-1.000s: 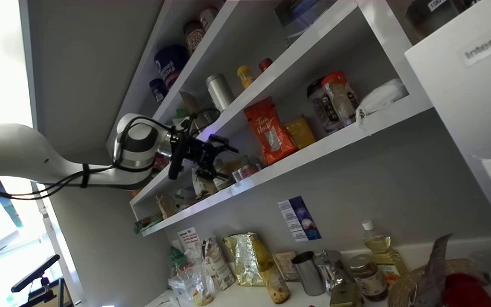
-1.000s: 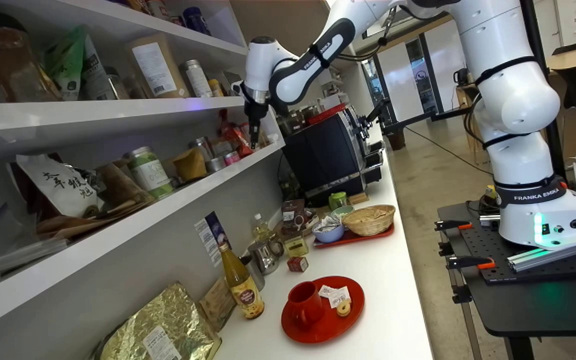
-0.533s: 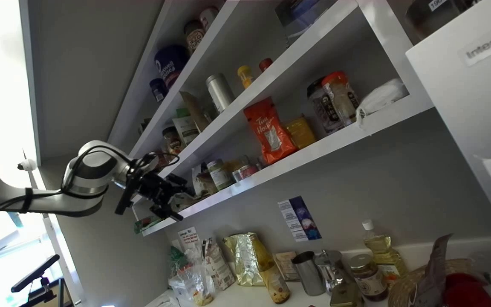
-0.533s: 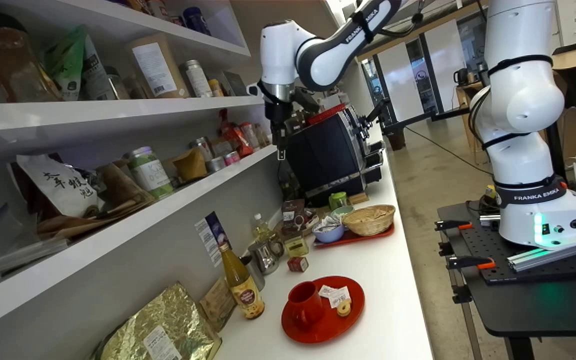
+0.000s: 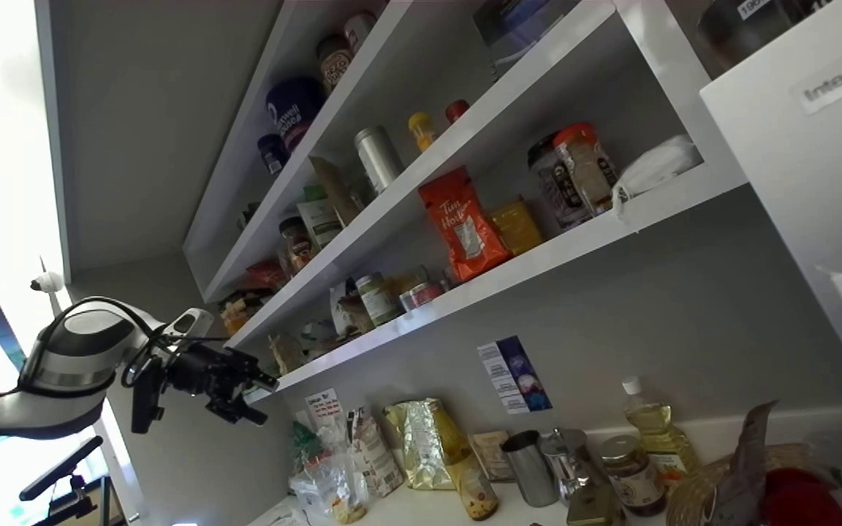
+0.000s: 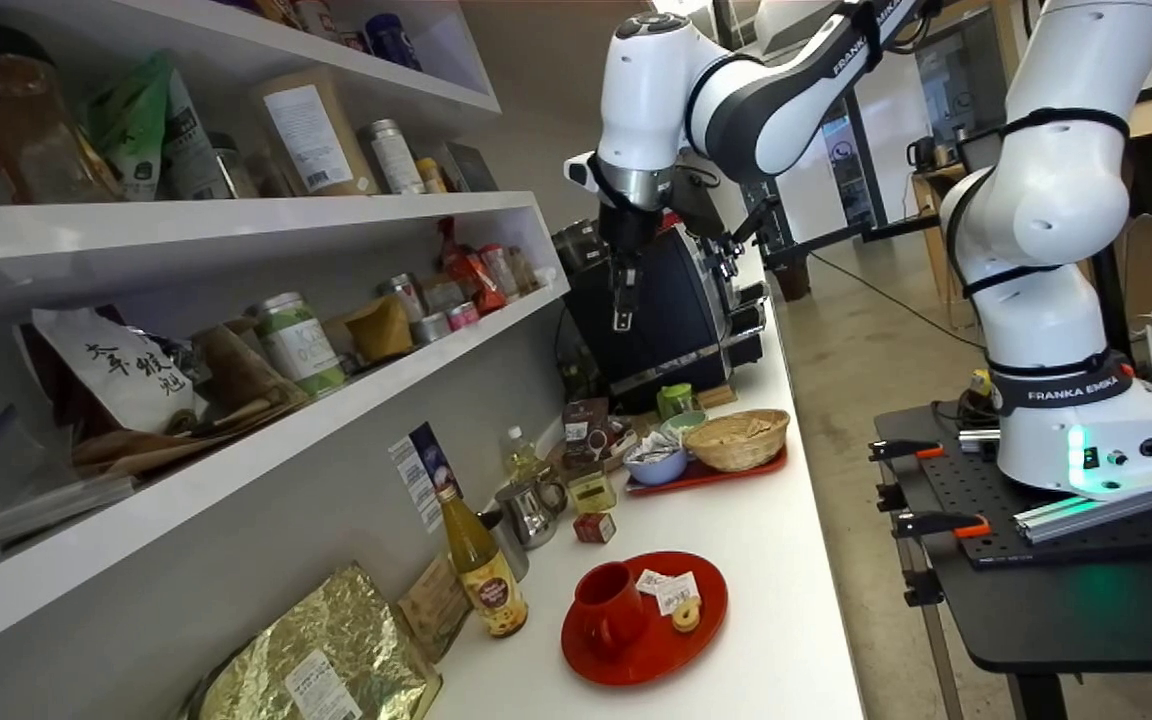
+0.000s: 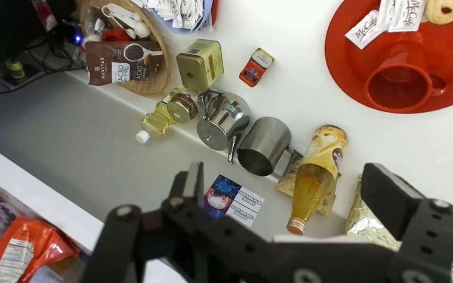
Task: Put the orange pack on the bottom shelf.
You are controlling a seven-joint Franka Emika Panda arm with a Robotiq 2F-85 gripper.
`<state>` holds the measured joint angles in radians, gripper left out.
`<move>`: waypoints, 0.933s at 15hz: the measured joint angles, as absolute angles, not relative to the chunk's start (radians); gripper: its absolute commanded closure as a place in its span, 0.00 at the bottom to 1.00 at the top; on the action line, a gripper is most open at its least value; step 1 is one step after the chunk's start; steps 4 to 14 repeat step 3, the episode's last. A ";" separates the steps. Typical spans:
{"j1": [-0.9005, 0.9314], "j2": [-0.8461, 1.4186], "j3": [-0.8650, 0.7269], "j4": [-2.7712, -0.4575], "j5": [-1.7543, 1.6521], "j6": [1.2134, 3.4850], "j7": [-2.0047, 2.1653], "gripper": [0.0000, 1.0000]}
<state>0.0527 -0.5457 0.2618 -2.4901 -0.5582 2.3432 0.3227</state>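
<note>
Nearest in the wrist view is the black gripper (image 7: 283,175), whose two jaws stand wide apart from each other. Then comes the long white board that is the bottom shelf (image 7: 34,194), and upon it stands the flat, rectangular, orange-red packet (image 7: 47,245) with a pale label. In both exterior views, the packet is apart from the jaws. Farther below, the white worktop (image 7: 299,90) carries a yellow bottle (image 7: 315,177), a grey metal pitcher (image 7: 267,137) and a round red plate (image 7: 342,74) with a red mug (image 7: 399,84).
</note>
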 measured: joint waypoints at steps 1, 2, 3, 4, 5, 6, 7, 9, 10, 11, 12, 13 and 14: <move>0.050 -0.541 0.257 -2.485 -0.558 2.344 0.320 0.00; 0.047 -0.534 0.252 -2.480 -0.558 2.345 0.317 0.00; 0.046 -0.528 0.251 -2.477 -0.558 2.345 0.317 0.00; 0.046 -0.528 0.251 -2.477 -0.558 2.345 0.317 0.00; 0.046 -0.528 0.251 -2.477 -0.558 2.345 0.317 0.00; 0.046 -0.528 0.251 -2.477 -0.558 2.345 0.317 0.00; 0.046 -0.528 0.251 -2.477 -0.558 2.345 0.317 0.00; 0.046 -0.528 0.251 -2.477 -0.558 2.345 0.317 0.00; 0.046 -0.528 0.251 -2.477 -0.558 2.345 0.317 0.00; 0.046 -0.528 0.251 -2.477 -0.558 2.345 0.317 0.00; 0.046 -0.528 0.251 -2.477 -0.558 2.345 0.317 0.00; 0.046 -0.528 0.251 -2.477 -0.558 2.345 0.317 0.00; 0.046 -0.528 0.251 -2.477 -0.558 2.345 0.317 0.00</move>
